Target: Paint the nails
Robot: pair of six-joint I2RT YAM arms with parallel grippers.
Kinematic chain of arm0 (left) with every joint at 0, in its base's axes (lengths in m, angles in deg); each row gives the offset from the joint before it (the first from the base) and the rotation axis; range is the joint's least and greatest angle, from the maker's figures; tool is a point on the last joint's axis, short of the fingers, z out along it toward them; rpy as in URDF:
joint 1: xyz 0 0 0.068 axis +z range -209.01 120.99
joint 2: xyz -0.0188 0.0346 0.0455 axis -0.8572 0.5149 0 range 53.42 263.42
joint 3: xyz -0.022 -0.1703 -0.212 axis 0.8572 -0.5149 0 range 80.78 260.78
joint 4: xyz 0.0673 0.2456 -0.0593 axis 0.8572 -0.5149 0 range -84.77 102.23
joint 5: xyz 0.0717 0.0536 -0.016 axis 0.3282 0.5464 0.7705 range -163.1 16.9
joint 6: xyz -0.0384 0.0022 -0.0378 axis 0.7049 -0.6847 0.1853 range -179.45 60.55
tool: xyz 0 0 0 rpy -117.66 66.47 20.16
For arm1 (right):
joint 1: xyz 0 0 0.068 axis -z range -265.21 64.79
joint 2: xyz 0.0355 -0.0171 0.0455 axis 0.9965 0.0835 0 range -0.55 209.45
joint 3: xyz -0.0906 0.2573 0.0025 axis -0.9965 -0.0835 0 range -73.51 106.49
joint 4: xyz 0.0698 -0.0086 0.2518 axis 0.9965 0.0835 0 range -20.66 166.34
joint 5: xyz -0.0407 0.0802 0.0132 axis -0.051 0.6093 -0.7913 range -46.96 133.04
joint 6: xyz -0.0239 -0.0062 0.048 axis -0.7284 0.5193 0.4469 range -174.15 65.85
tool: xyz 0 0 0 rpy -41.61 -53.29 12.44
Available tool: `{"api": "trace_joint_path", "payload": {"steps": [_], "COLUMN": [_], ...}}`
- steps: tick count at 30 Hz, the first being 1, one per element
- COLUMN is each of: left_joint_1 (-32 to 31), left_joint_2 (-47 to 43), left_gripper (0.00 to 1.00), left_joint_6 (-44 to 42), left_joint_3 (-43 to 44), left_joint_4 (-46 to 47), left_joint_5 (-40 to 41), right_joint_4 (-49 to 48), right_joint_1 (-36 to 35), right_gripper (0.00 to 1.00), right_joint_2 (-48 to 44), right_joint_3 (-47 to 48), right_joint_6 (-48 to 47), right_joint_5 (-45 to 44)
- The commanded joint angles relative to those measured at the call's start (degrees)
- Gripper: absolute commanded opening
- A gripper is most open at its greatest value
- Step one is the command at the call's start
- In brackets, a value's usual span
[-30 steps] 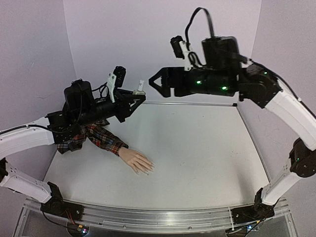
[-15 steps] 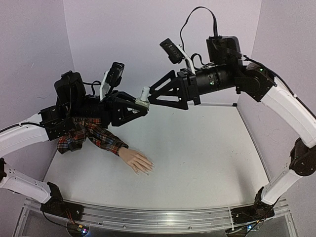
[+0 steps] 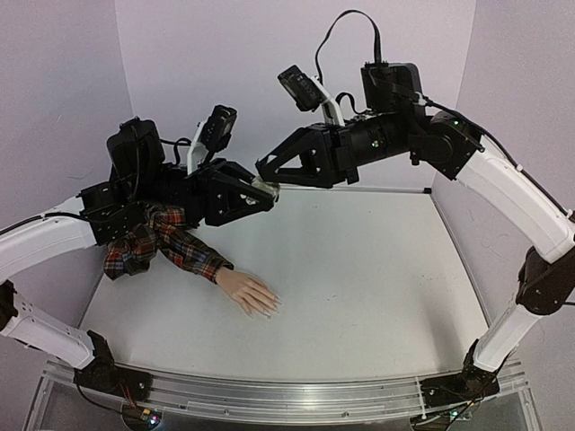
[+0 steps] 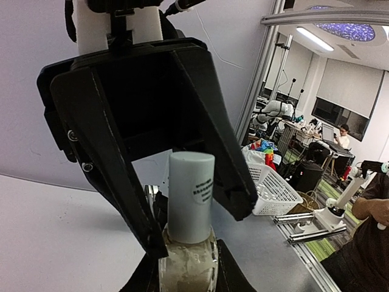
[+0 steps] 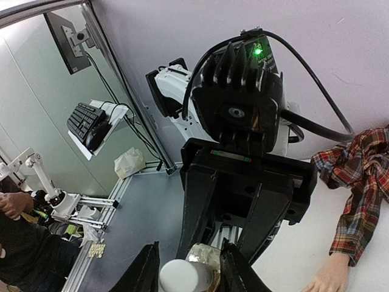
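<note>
Holding bottle (image 4: 187,266) in left tool (image 4: 187,281), right tool (image 5: 189,271) straddling cap (image 4: 191,194)

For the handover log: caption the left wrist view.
Left gripper holds the nail polish bottle; the open right gripper straddles its pale cap.

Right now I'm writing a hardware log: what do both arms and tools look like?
The left arm and right arm have white link shells and black joint housings. The left tool and right tool are matte black with triangular fingers. A black cable loops above the right wrist; a green light glows on the left arm.
</note>
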Motion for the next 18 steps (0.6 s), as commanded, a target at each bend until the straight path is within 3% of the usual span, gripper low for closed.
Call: {"api": "trace_joint_path", "payload": {"steps": [1,3,8,10,15,18], "left_joint_1": [0.1,0.12,0.11,0.09,0.16,0.12], "left_joint_2": [0.42,0.83,1.45,1.11,-0.93,-0.95], "left_gripper": [0.0,0.0,0.0,0.0,0.0,0.0], "left_joint_6": [-1.08,-1.29,-2.29,-3.31,-7.76,-11.74], "left_joint_3": [4.02,4.74,6.3,6.71,7.05,8.44], "left_joint_4": [-0.42,-1.39,-4.19,-5.28,-9.14,-11.62], "left_joint_5": [-0.52,-1.2,-0.13,2.85,16.98,31.07], "right_joint_4": [-2.18,-1.98,-1.82,-1.82,-1.91,-1.84], "right_joint_1": [-0.2,-0.12,0.05,0.04,-0.01,-0.36], "right_gripper": [0.3,0.26,0.02,0.0,0.0,0.0], "right_joint_2": [-1.26,-1.46,-2.36,-2.69,-3.55,-3.46], "right_joint_3": [0.76,0.38,-0.97,-1.76,-4.49,-4.83], "right_joint_6": [0.45,0.18,-0.45,-0.63,0.37,4.31], "right_joint_5": [0.98,1.19,0.54,-0.05,-7.73,-23.1]}}
